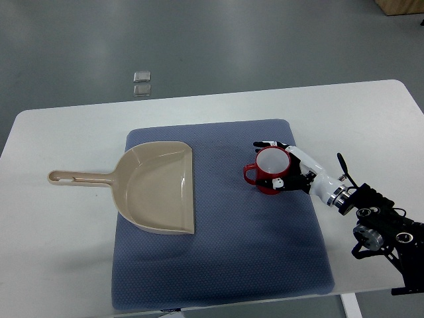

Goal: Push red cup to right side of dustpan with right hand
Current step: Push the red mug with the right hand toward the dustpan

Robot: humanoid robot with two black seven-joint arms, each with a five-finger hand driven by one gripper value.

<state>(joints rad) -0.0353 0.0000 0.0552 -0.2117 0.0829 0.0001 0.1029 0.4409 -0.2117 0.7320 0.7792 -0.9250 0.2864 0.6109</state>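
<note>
A red cup (271, 169) with a white inside stands upright on the blue mat (218, 265), its handle pointing left. It sits to the right of the beige dustpan (159, 189), with a gap of mat between them. My right hand (286, 163) comes in from the lower right and cups the cup's right side; its fingers (267, 144) reach round the far rim and the thumb (279, 181) lies by the near side, touching it. The cup is not lifted. The left arm does not show.
The mat lies on a white table (59, 265). The dustpan's handle (79, 177) points left past the mat's edge. Two small clear squares (141, 83) lie on the grey floor beyond the table's far edge.
</note>
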